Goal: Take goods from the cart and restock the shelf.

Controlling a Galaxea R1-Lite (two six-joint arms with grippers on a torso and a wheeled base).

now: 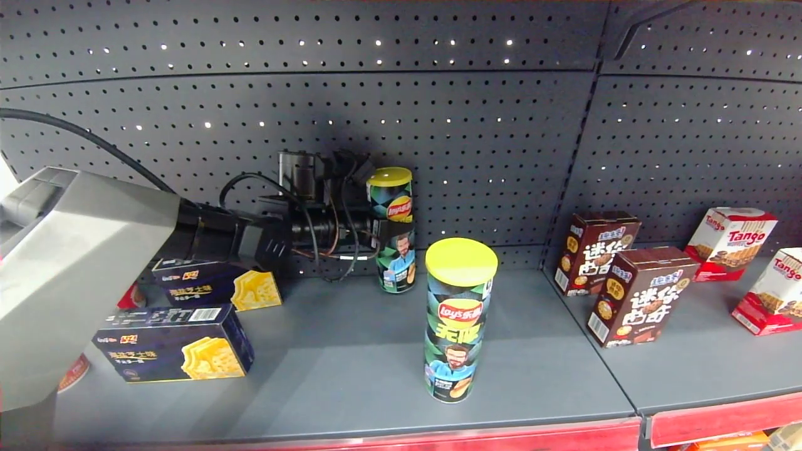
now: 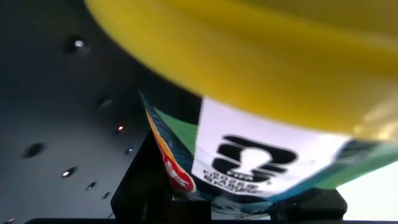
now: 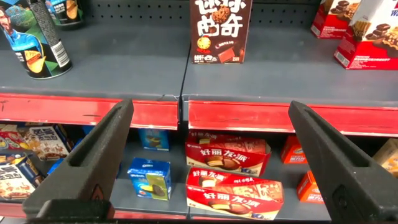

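Pinching 1 upright chips can (image 1: 398, 263) near the shelf's (image 1: 351, 376) back edge, the left gripper (image 1: 391, 228) sits behind a 2nd can (image 1: 457, 319). The right gripper (image 3: 211, 106) is spread wide.

Chip can (image 1: 397, 266) upright in the left gripper (image 1: 393, 230)
Yellow lid, green-and-black wrap, clamped at mid-height over the grey shelf (image 1: 338, 351); a twin can (image 1: 459, 319) stands forward of the gripper.
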